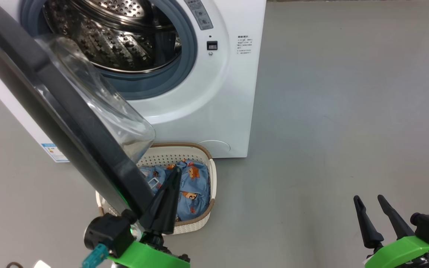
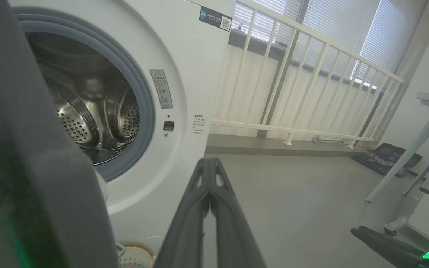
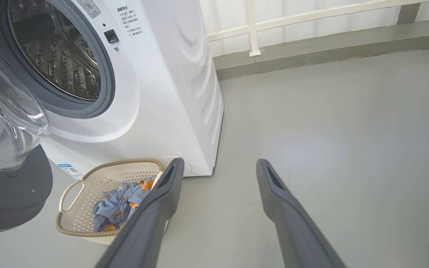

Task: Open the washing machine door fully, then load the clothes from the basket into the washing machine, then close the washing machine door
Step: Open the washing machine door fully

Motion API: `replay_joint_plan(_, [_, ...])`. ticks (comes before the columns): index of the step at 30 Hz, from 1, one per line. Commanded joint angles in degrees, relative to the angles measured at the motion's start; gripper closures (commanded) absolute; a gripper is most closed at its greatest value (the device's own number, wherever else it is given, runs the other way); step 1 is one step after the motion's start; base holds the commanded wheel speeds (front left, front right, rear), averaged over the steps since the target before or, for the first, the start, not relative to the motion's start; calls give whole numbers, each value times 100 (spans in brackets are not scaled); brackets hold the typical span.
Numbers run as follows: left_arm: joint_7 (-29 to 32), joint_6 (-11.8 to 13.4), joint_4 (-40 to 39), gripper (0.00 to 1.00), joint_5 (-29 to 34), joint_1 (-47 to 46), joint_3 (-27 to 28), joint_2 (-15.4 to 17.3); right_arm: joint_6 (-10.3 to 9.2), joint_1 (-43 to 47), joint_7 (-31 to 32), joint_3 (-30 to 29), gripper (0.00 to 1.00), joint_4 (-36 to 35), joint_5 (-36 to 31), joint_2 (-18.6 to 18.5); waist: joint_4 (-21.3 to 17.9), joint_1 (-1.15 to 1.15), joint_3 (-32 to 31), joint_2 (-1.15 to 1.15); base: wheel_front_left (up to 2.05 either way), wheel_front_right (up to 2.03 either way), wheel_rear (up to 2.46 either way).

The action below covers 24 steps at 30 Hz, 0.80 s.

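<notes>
My left hand (image 1: 175, 173) is at the lower left, its two fingers pressed together with nothing between them. It points up and a little to the right, just beside the lower edge of the washing machine door (image 1: 69, 111); I cannot tell if they touch. My right hand (image 1: 368, 199) is low on the right above the bare floor (image 1: 348, 111), fingers wide apart and empty, pointing forward.

The door stands swung out from the washing machine (image 1: 222, 93), and its black rim runs as a diagonal from upper left down to my left hand. The glass bowl faces right. The basket (image 1: 213, 178) is on the floor before the machine, its long side running left to right, with the clothes (image 1: 194, 186) inside.
</notes>
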Motion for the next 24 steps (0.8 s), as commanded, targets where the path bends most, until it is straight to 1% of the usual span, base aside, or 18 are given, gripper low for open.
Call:
replay_joint_plan(1, [-64, 26, -94, 100, -42, -236, 192, 15, 9, -144, -70, 134, 0, -124, -92, -74, -9, 0, 3, 0, 0, 0, 0])
replay_joint_plan(8, [-149, 137, 487, 100, -203, -375, 339, 14, 9, -138, -70, 106, 0, -124, -99, -53, -23, 0, -21, 0, 0, 0, 0])
replay_joint_plan(13, [-164, 146, 750, 100, -256, -434, 451, 14, 9, -123, -70, 92, 0, -144, -111, -37, 1, 0, -33, 0, 0, 0, 0])
replay_joint_plan(24, [-167, 100, 921, 100, -276, -348, 726, 14, 9, -93, -70, 72, 0, -174, -111, -65, 172, 0, -110, 0, 0, 0, 0])
